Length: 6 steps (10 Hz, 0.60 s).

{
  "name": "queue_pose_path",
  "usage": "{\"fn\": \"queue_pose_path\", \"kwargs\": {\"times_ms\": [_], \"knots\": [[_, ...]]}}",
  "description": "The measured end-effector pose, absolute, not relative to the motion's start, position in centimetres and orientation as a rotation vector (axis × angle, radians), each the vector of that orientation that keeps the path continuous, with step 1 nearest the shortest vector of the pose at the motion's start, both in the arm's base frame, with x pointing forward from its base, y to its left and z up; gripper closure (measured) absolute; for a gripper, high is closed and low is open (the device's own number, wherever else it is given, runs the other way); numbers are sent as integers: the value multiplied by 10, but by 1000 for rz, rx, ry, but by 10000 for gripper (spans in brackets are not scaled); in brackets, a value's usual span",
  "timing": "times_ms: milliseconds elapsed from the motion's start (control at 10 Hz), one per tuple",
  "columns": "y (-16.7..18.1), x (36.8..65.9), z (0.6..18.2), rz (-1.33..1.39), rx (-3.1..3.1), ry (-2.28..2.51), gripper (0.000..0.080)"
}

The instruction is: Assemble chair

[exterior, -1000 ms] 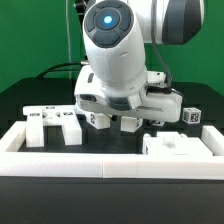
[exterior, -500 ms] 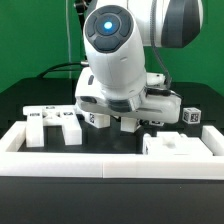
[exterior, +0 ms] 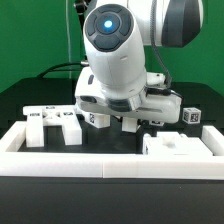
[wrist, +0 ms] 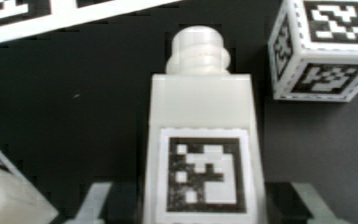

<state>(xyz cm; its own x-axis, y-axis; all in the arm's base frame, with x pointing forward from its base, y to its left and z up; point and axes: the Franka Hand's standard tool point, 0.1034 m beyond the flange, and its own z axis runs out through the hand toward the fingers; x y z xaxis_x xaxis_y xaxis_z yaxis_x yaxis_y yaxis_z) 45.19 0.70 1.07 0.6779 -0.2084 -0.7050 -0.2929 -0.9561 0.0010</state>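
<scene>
The arm (exterior: 115, 60) hides the grasp, and the wrist view cuts off the fingers (wrist: 101, 200). The leg post (wrist: 202, 140) lies between them; whether they clamp it, I cannot tell.

The exterior view faces the arm (exterior: 115, 60) frontally, low, over the white rail (exterior: 110, 165). The wrist view looks closely down on the table (wrist: 69, 110) beneath the tool (exterior: 112, 122), shared by both.

White tagged chair post (wrist: 201, 110) lying flat, tagged block (wrist: 327, 50) near
</scene>
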Motion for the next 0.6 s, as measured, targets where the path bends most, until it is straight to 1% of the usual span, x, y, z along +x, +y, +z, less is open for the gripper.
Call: {"fn": "queue_pose_path", "kwargs": {"times_ms": [100, 200, 300, 400, 500, 600], "knots": [[6, 455, 16, 1136, -2773, 394, 509], [6, 462, 27, 1127, -2769, 371, 509], [6, 474, 41, 1102, -2773, 364, 509], [8, 488, 61, 1078, -2774, 348, 509], [9, 495, 71, 1077, -2771, 342, 509], [9, 502, 76, 1066, -2775, 342, 509]]}}
